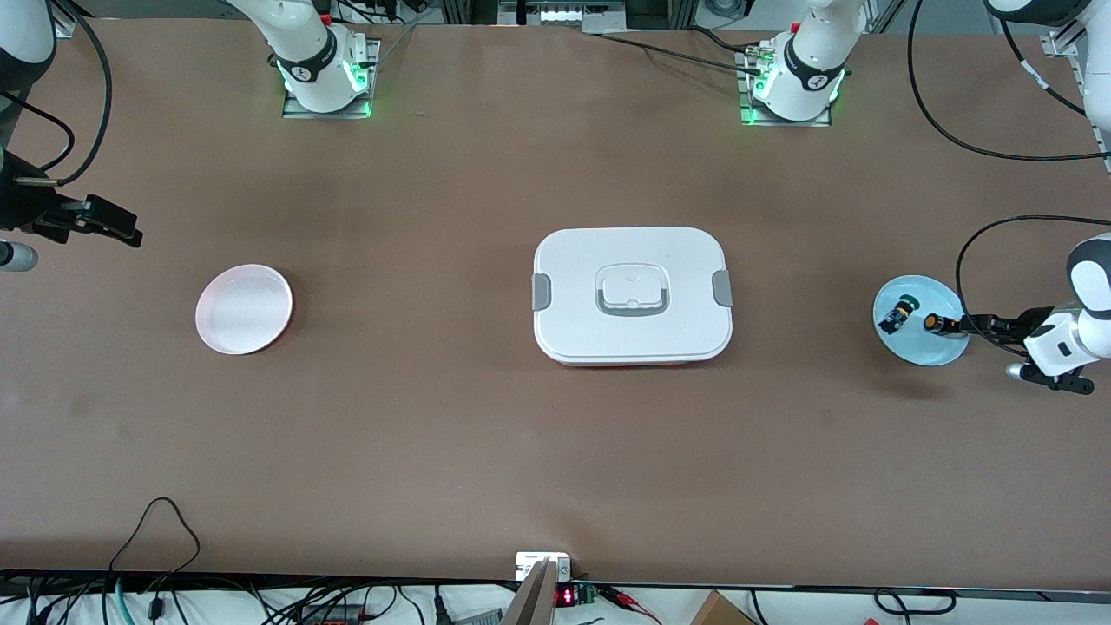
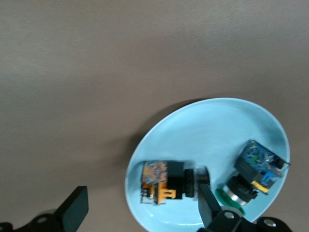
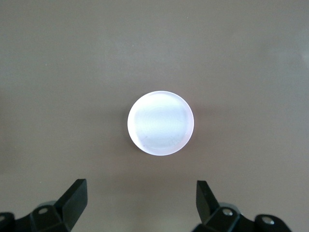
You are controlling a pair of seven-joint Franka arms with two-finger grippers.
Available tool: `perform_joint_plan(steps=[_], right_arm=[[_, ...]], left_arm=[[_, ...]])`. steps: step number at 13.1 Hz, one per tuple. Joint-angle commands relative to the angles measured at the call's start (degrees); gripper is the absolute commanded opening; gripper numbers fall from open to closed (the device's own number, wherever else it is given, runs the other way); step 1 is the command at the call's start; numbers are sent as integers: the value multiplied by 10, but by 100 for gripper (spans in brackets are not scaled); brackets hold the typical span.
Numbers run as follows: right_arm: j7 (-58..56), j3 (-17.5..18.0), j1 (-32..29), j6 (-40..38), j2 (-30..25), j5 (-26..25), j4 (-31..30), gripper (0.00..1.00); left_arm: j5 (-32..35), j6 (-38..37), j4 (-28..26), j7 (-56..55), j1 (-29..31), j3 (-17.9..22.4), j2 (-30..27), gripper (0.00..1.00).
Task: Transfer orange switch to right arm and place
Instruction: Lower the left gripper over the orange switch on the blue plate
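Observation:
The orange switch lies on its side on the light blue plate at the left arm's end of the table. In the left wrist view the orange switch lies between the spread fingers, close to one fingertip and not gripped. My left gripper is open and low at the plate's edge; it also shows in the left wrist view. My right gripper is open and empty, waiting above the table near the pink plate. It also shows in the right wrist view.
A black-and-blue switch with a green cap lies on the same blue plate, beside the orange switch. A white lidded box stands in the middle of the table. The right wrist view shows the pink plate, with nothing on it.

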Motion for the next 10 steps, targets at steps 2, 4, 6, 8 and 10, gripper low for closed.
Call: perform_joint_plan(steps=[2, 4, 6, 8, 10], right_arm=[[12, 2, 1, 0, 1, -1, 8, 100], [12, 1, 2, 0, 1, -2, 8, 100], [12, 1, 2, 0, 1, -2, 8, 100], [12, 1, 2, -1, 4, -2, 8, 100], [10, 1, -1, -1, 4, -1, 8, 100]], left_arm=[[-16, 22, -60, 4, 8, -15, -45, 100], [-19, 25, -71, 1, 8, -15, -48, 100], [-19, 75, -113, 3, 8, -15, -66, 100], [-19, 113, -148, 7, 9, -15, -83, 100], [-18, 116, -148, 10, 9, -15, -81, 100]])
